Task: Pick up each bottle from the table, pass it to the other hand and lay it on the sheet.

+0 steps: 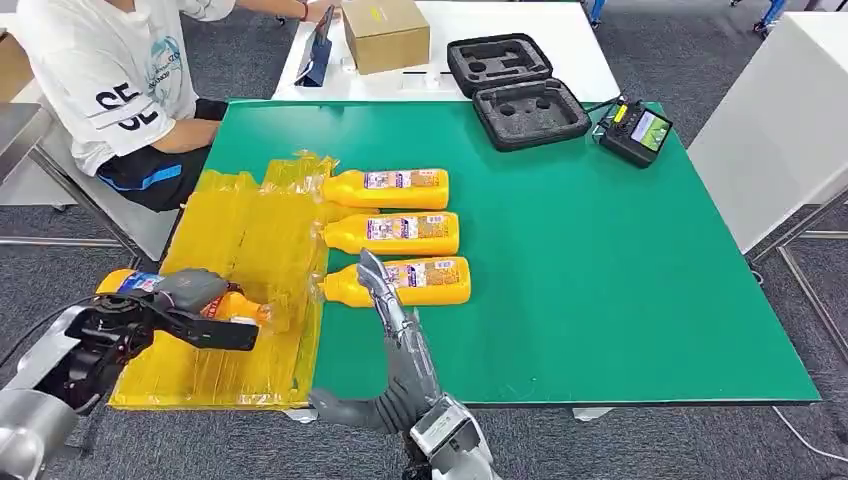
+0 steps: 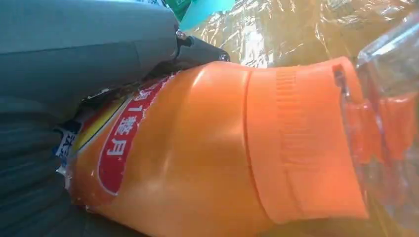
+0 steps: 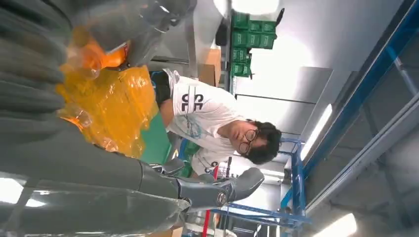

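Note:
Three orange bottles lie side by side on the green table (image 1: 600, 260): a far one (image 1: 390, 188), a middle one (image 1: 395, 233) and a near one (image 1: 420, 281). My left hand (image 1: 185, 310) grips a fourth orange bottle (image 1: 135, 283) over the near left part of the yellow sheet (image 1: 245, 260). The left wrist view shows that bottle (image 2: 207, 158) close up, cap toward the sheet (image 2: 276, 34). My right hand (image 1: 395, 330) is open, fingers stretched toward the near bottle, just in front of it. The right wrist view shows the open fingers (image 3: 217, 190), the sheet (image 3: 113, 108) and the held bottle (image 3: 106, 54).
A person in a white shirt (image 1: 110, 70) sits at the table's far left corner. A black foam case (image 1: 515, 90) and a remote controller (image 1: 635, 130) lie at the far right. A cardboard box (image 1: 385, 32) stands on the white table behind.

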You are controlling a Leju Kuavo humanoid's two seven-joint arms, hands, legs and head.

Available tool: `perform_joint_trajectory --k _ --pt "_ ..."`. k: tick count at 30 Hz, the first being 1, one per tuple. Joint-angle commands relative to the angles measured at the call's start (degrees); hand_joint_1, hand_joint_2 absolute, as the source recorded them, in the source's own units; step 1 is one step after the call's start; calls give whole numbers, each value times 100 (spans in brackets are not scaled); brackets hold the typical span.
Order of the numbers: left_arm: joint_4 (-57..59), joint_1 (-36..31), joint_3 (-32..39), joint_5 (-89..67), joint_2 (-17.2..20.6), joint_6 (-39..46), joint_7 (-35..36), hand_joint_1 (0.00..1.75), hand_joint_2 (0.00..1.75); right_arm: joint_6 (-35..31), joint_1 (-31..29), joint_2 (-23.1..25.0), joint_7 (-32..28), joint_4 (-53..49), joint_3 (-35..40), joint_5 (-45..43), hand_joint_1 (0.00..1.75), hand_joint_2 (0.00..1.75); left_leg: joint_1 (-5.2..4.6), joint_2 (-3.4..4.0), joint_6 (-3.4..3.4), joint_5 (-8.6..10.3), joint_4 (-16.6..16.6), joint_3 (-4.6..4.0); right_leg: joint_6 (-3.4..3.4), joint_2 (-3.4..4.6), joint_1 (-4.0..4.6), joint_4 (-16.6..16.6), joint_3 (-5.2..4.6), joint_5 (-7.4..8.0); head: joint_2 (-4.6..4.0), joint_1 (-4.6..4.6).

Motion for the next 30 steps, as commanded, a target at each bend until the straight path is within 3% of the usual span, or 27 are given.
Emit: perform_joint_trajectory --k 1,10,11,15,21,30 --pt "730 -273 -323 450 -143 -97 -64 0 175 16 -22 61 11 396 -168 16 0 175 -1 -12 -1 -1 -8 21 -1 -6 -2 -5 22 -6 0 0" --pt "687 35 -405 781 -387 329 44 0 175 38 -26 95 11 571 -316 84 0 175 -6 -16 2 -2 -15 31 2 -9 -7 -11 33 -8 0 -2" --pt "705 37 -365 870 -424 329 32 0 0 39 -13 95 11 580 -334 91 0 175 -6 -19 2 -2 -19 39 2 -12 -7 -16 41 -8 0 -2" --pt "717 38 -279 1294 -474 125 -81 0 0 51 29 116 11 663 -401 154 0 175 -8 -18 2 0 -19 35 1 -11 -6 -15 38 -6 0 0" --pt "583 69 -132 2523 -387 -865 -391 0 0 121 6 180 11 986 -467 325 0 175 -7 -11 2 -2 -17 35 0 -4 -4 -13 37 -6 0 -2" --pt "569 121 199 3483 -562 -961 -408 0 0 145 30 237 27 1066 -536 565 0 175 -9 -13 6 2 -12 30 1 -10 -6 -9 34 -3 0 0"
